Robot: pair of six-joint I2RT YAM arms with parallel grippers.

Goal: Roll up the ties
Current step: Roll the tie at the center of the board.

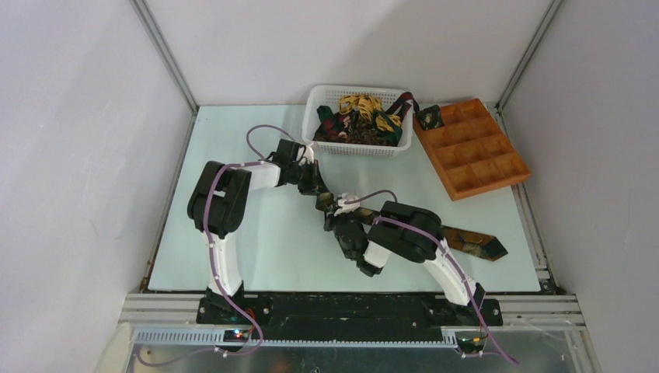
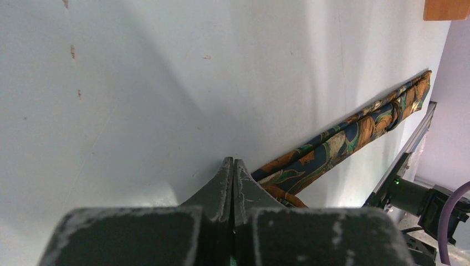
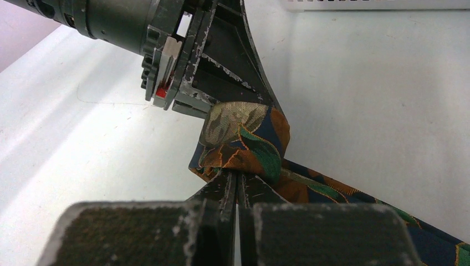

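A dark blue, green and orange patterned tie (image 1: 466, 241) lies across the table. Its near end is wound into a small coil (image 3: 244, 138) between the two grippers. In the left wrist view the flat length of the tie (image 2: 354, 130) runs off to the right. My left gripper (image 2: 233, 160) is shut, with nothing between its jaws, and its fingers (image 3: 246, 61) come down against the top back of the coil. My right gripper (image 3: 237, 176) is shut too, its tips touching the coil's lower front edge. From above, both grippers (image 1: 320, 190) (image 1: 334, 215) meet at the coil (image 1: 325, 203).
A white plastic basket (image 1: 326, 93) at the back holds several tangled ties, among them yellow (image 1: 361, 103) and dark green ones. To its right an orange-brown compartment tray (image 1: 497, 167) has one small dark roll (image 1: 429, 117) in its far left cell.
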